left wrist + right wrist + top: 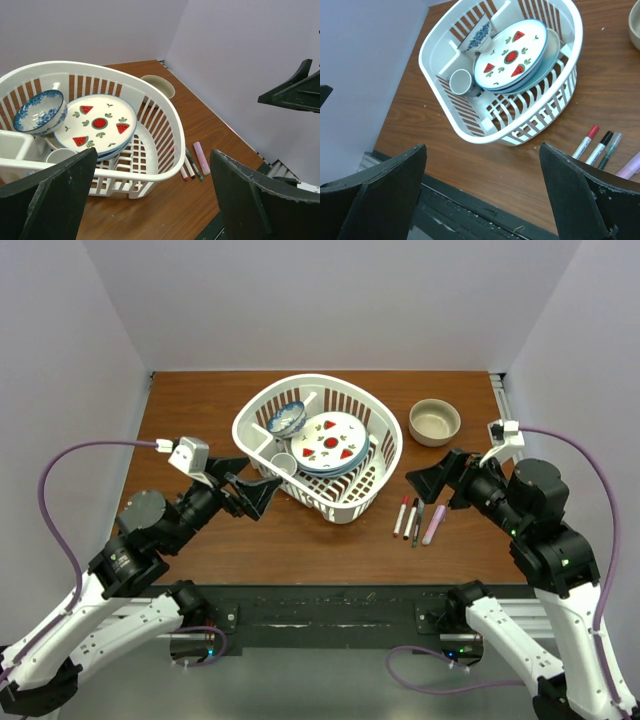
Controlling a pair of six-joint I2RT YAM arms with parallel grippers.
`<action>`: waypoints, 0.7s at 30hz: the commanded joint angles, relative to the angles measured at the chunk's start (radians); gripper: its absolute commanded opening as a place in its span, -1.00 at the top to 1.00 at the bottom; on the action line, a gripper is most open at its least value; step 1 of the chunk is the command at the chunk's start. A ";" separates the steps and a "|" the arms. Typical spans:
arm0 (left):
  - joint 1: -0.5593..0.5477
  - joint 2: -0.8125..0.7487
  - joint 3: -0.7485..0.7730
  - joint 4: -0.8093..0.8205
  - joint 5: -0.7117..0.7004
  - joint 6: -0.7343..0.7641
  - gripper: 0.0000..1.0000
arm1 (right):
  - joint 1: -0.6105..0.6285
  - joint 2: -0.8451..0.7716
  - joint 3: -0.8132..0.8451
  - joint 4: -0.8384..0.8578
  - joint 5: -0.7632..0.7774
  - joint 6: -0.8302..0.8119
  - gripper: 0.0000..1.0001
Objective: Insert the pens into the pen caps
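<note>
Left end effector (248, 486) and right end effector (437, 480) both hang open and empty. Four pens (418, 520) lie on the tabletop (330, 540) just beside the right one, apparently all capped. Next is likely only a retreat.

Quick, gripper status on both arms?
Left gripper: open, holding nothing.
Right gripper: open, holding nothing.

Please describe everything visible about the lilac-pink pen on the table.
The lilac-pink pen is a short, smooth stick, seemingly plastic, thicker than the others. It lies flat on the brown wooden table, at the right end of a row of four pens, slightly apart from the dark pen beside it. Only the table touches it.
</note>
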 commanded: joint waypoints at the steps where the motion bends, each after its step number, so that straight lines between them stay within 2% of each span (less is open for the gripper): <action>1: 0.000 -0.014 0.018 0.061 0.048 -0.059 -1.00 | -0.001 -0.018 0.022 0.014 -0.057 0.032 -0.97; 6: 0.000 -0.019 0.009 0.067 0.042 -0.066 -1.00 | -0.003 -0.061 -0.023 0.063 -0.080 0.064 -0.97; 21: 0.000 -0.005 -0.007 0.096 0.058 -0.069 -1.00 | -0.003 -0.075 -0.037 0.065 -0.085 0.064 -0.98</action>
